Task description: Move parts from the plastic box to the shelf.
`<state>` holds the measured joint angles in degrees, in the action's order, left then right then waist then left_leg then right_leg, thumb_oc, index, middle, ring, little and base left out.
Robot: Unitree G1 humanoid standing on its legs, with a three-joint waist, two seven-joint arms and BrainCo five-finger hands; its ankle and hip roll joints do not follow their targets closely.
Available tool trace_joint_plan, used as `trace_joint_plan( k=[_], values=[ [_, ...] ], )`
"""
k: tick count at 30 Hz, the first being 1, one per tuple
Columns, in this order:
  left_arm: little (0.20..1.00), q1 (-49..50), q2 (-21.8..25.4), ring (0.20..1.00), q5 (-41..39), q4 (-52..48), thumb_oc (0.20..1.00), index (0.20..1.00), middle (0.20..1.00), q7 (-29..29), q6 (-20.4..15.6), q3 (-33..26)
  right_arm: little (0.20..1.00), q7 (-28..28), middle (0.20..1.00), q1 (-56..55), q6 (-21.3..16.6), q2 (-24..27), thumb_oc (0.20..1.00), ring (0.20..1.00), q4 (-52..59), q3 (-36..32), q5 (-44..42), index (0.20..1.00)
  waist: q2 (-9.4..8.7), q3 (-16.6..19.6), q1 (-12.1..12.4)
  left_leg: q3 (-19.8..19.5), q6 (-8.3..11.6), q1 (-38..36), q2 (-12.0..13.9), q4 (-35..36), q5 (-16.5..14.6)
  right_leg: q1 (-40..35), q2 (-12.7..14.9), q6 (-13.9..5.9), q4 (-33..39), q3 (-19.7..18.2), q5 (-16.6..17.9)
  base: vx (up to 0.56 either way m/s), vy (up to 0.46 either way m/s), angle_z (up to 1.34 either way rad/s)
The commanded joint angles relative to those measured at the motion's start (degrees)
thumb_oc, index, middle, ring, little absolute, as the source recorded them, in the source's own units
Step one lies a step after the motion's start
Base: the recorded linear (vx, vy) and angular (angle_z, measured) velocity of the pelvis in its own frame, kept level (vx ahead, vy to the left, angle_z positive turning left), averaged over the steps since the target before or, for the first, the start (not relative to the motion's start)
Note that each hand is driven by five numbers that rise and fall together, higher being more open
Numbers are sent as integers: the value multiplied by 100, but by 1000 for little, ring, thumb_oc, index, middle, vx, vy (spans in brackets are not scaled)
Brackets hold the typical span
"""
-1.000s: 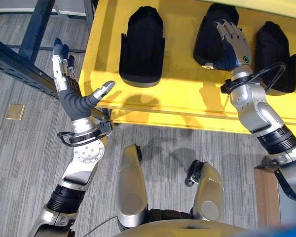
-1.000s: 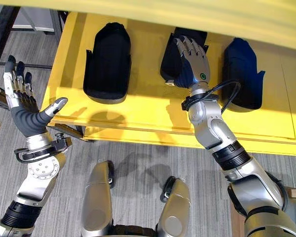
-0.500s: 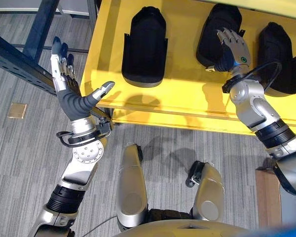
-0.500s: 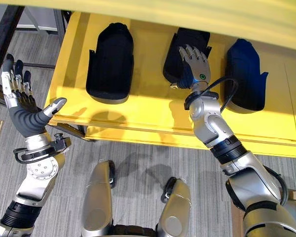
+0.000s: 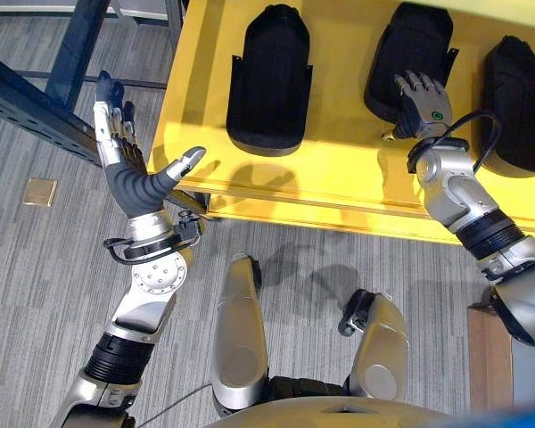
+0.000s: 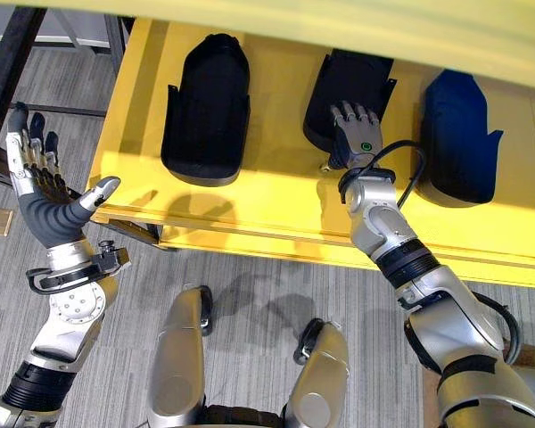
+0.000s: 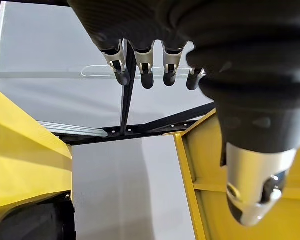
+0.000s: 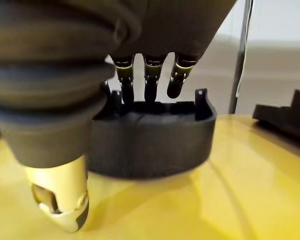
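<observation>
Head views: your right hand (image 6: 355,134) rests with straight, relaxed fingers at the near end of the middle part (image 6: 352,89) on the yellow shelf (image 6: 276,201); left hand (image 5: 129,169) is spread beside the shelf's corner, holding nothing. Right wrist view: fingers (image 8: 150,82) extend over that part's (image 8: 150,145) rim, grasping nothing.

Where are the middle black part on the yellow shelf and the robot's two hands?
middle black part (image 6: 361,85), right eye view, upper body.
right hand (image 6: 357,134), right eye view, back of hand.
left hand (image 5: 134,183), left eye view, palm.
</observation>
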<state>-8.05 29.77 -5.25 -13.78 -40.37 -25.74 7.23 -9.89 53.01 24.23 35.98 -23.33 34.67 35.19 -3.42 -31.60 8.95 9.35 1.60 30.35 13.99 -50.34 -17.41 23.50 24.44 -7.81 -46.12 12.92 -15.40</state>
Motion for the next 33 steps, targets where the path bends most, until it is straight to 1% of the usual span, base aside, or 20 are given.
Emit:
trace_joint_plan(
  k=[1,3,5,7,10,13,14,15,16,22,25,30,33],
  values=[
    [1000,-94,41,1000,-15,-322,1000,1000,1000,-73,-382,19,1000,-107,1000,502,103,-33,1000,1000,-219,84,218,1000,193,181,155,238,-371,-432,35,104,-508,242,67,389,-478,659,0,0,0,0],
    [1000,-81,53,1000,-52,-288,1000,1000,1000,-76,-416,13,1000,7,1000,513,103,-82,1000,1000,-431,179,264,1000,212,181,185,221,-368,-429,26,104,-506,237,86,398,-506,661,-21,0,0,0],
    [1000,-87,54,1000,-85,-259,1000,1000,1000,-64,-409,29,1000,12,1000,520,87,-127,1000,1000,-622,287,339,1000,224,181,199,222,-361,-443,29,124,-494,231,99,398,-513,663,-27,0,0,0],
    [1000,-95,50,1000,-105,-197,1000,1000,1000,-49,-472,63,1000,45,1000,527,145,-189,1000,1000,-882,433,365,1000,240,181,221,230,-362,-450,30,132,-494,213,109,415,-539,675,-58,0,0,0],
    [1000,-96,49,1000,-149,-135,1000,1000,1000,-30,-521,111,1000,125,1000,583,135,-229,1000,1000,-1233,594,470,1000,272,181,243,237,-340,-488,23,172,-472,194,130,417,-546,680,-66,7,6,1],
    [1000,-114,57,1000,-150,-84,1000,1000,1000,-50,-564,139,1000,243,1000,649,166,-237,1000,1000,-1443,750,390,1000,286,181,258,243,-328,-502,33,212,-451,188,143,410,-530,677,-64,14,18,6],
    [1000,-114,63,1000,-148,-74,1000,1000,1000,-66,-575,142,674,268,674,659,180,-231,674,674,-1473,786,346,674,288,181,258,246,-327,-504,38,220,-449,187,145,411,-530,675,-68,6,17,7],
    [1000,-105,76,1000,-155,-62,1000,1000,1000,-85,-594,138,307,340,307,657,169,-198,307,307,-1506,839,249,307,286,181,259,253,-329,-516,42,229,-450,174,147,418,-541,678,-85,10,17,3],
    [1000,-89,90,1000,-154,-60,1000,1000,1000,-93,-596,126,200,437,200,653,129,-174,200,200,-1540,863,251,200,278,181,258,251,-315,-526,52,244,-440,166,146,413,-536,677,-83,0,0,0],
    [1000,-73,116,1000,-129,-12,1000,1000,1000,-150,-648,131,200,553,200,595,-45,-90,200,200,-1505,989,221,200,256,181,243,270,-311,-553,75,280,-432,142,133,413,-528,673,-100,0,0,0],
    [1000,-62,157,1000,-126,-31,1000,1000,1000,-202,-652,153,200,633,200,560,-55,-22,200,200,-1370,1057,257,200,243,181,225,282,-309,-577,80,318,-422,116,109,415,-494,660,-106,0,0,0],
    [1000,-95,145,1000,-89,-37,1000,1000,1000,-231,-618,206,200,580,200,555,-101,-47,200,200,-1394,1105,189,200,252,181,217,289,-310,-587,71,339,-415,115,95,422,-489,651,-110,0,0,0],
    [1000,-101,151,1000,-88,-23,1000,1000,1000,-260,-657,239,200,497,200,540,-236,-105,200,200,-1445,1131,205,200,266,181,220,282,-299,-591,65,350,-404,106,90,419,-482,648,-108,0,0,0]
  ],
)
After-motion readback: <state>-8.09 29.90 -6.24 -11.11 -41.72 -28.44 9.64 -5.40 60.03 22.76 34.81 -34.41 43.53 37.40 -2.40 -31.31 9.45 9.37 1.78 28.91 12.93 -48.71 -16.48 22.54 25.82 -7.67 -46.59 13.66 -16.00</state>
